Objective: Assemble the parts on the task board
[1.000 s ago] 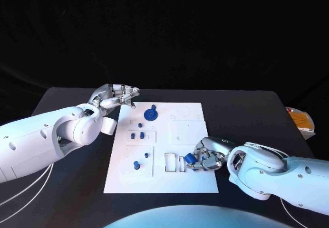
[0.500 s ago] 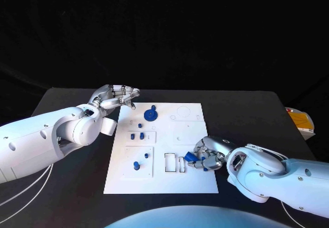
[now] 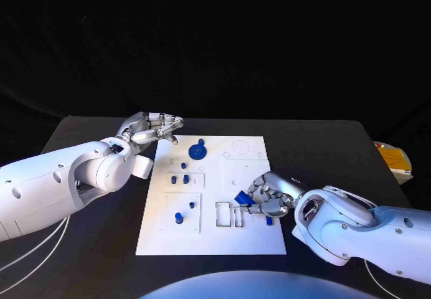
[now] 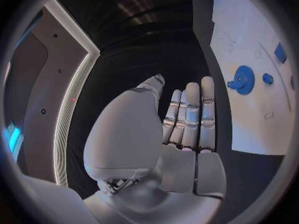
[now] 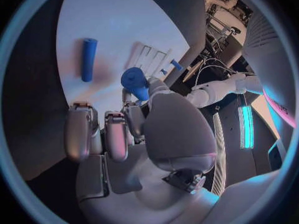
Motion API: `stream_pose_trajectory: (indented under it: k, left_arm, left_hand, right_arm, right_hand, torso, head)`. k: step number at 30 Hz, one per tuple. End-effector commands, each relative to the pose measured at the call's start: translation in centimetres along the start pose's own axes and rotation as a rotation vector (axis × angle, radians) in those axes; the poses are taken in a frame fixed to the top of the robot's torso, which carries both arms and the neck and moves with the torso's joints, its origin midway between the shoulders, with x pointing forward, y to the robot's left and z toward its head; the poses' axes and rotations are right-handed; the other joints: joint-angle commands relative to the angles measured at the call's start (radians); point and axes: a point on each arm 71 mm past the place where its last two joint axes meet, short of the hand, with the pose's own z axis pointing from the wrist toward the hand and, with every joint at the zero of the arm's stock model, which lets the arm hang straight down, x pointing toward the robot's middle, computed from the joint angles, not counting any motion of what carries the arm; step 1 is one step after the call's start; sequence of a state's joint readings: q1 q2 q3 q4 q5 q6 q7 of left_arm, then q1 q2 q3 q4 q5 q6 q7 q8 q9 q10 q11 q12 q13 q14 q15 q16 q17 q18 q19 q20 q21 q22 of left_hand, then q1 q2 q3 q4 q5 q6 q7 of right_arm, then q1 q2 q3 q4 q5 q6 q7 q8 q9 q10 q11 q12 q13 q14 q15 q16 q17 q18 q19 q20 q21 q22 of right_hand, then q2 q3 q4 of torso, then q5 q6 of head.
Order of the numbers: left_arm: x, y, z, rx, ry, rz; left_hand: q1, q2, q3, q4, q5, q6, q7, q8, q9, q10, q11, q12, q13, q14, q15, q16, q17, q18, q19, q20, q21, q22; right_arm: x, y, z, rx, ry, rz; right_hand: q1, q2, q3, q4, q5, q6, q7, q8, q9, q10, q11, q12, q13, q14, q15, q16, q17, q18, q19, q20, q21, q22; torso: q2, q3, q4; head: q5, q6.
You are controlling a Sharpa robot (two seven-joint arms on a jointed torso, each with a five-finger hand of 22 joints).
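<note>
Task board (image 3: 251, 237) below right hand (image 3: 265, 200) apparently pinching blue part (image 3: 242, 198); left hand (image 3: 152, 128) spread

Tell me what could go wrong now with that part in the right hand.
The right hand pinches a blue part only at its fingertips, so it may slip or tilt before seating. Another blue peg lies loose on the task board beside that hand; a sweep could knock it.

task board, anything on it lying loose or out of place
One thing: a small blue rod lies flat and loose on the task board, beside the right hand, not seated in any slot. That hand's fingers hold another blue part.
</note>
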State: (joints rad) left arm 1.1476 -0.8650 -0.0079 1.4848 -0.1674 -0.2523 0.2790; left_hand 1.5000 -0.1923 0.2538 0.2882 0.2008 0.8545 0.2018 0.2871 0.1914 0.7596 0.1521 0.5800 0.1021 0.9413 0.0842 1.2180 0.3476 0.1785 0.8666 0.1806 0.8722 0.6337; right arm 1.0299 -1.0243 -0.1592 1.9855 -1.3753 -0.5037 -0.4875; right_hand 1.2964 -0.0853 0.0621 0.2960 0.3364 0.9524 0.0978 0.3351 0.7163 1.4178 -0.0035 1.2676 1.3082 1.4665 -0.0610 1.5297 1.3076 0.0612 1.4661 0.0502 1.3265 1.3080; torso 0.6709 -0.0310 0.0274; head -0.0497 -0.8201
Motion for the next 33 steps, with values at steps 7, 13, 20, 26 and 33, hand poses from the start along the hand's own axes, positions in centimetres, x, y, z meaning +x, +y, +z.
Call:
stream_pose_trajectory:
  k: [7,13,20,26,33]
  left_arm:
    - [0.3,-0.1,0.0,0.006,0.022,-0.005]
    - [0.4,-0.1,0.0,0.007,0.025,-0.006]
    - [0.5,-0.1,0.0,0.005,0.029,-0.007]
    - [0.5,-0.1,0.0,0.003,0.033,-0.008]
    - [0.5,-0.1,0.0,0.002,0.037,-0.009]
  left_hand:
    - [-0.006,0.005,-0.004,0.0,-0.004,-0.005,0.001,0.003,-0.002,-0.008,-0.001,0.005,-0.001,-0.008,0.0,0.003,-0.001,0.005,0.007,0.003,-0.007,-0.001]
    - [-0.006,0.005,-0.004,0.0,-0.004,-0.005,0.001,0.003,-0.002,-0.008,-0.001,0.005,-0.001,-0.008,0.0,0.003,-0.001,0.005,0.007,0.003,-0.007,-0.001]
    - [-0.004,0.006,-0.004,-0.001,-0.004,-0.006,0.001,0.004,-0.002,-0.01,-0.001,0.005,-0.001,-0.008,0.0,0.003,-0.001,0.005,0.007,0.003,-0.007,-0.001]
    - [-0.003,0.007,-0.004,-0.001,-0.004,-0.006,0.001,0.004,-0.002,-0.012,0.0,0.005,-0.002,-0.009,0.0,0.003,-0.001,0.005,0.008,0.003,-0.008,-0.002]
    - [-0.003,0.007,-0.004,-0.001,-0.004,-0.006,0.001,0.004,-0.002,-0.012,0.0,0.005,-0.002,-0.009,0.0,0.003,-0.001,0.005,0.008,0.003,-0.008,-0.002]
  right_arm:
    - [1.0,1.3,0.6,-0.019,0.07,0.036]
    - [1.9,2.1,1.1,-0.036,0.121,0.026]
    - [2.6,2.5,1.6,-0.044,0.156,0.012]
    - [3.0,2.8,1.8,-0.051,0.167,0.008]
    - [3.1,2.7,2.1,-0.047,0.158,-0.006]
  right_hand:
    - [-0.052,0.032,0.004,-0.003,-0.024,0.041,-0.025,0.0,0.0,0.012,0.001,0.006,0.011,0.078,-0.005,0.005,0.12,-0.008,0.006,-0.007,0.003,0.126]
    - [-0.139,0.035,-0.037,-0.001,-0.038,0.056,-0.03,0.006,0.007,0.013,-0.003,-0.002,0.008,0.078,-0.008,0.005,0.122,-0.008,0.007,-0.009,0.001,0.128]
    - [-0.176,0.055,-0.066,-0.001,-0.087,0.075,-0.039,0.021,0.019,0.02,-0.01,0.001,0.014,0.079,-0.014,0.006,0.124,-0.008,0.008,-0.014,0.0,0.131]
    - [-0.18,0.058,-0.073,-0.002,-0.1,0.076,-0.04,0.023,0.021,0.021,-0.012,0.002,0.015,0.079,-0.015,0.006,0.124,-0.008,0.008,-0.015,0.001,0.132]
    - [-0.185,0.061,-0.08,-0.001,-0.105,0.08,-0.042,0.028,0.025,0.021,-0.013,0.001,0.016,0.079,-0.016,0.006,0.125,-0.008,0.009,-0.016,0.002,0.133]
  torso:
    - [0.0,-0.0003,0.0003]
    - [0.001,-0.0002,0.0007]
    - [0.001,-0.0004,-0.0001]
    - [0.001,-0.0002,-0.0005]
    - [0.001,-0.0008,0.0]
  head:
    - [0.005,-0.005]
    - [0.008,-0.005]
    - [0.015,-0.007]
    - [0.015,-0.007]
    - [0.012,-0.008]
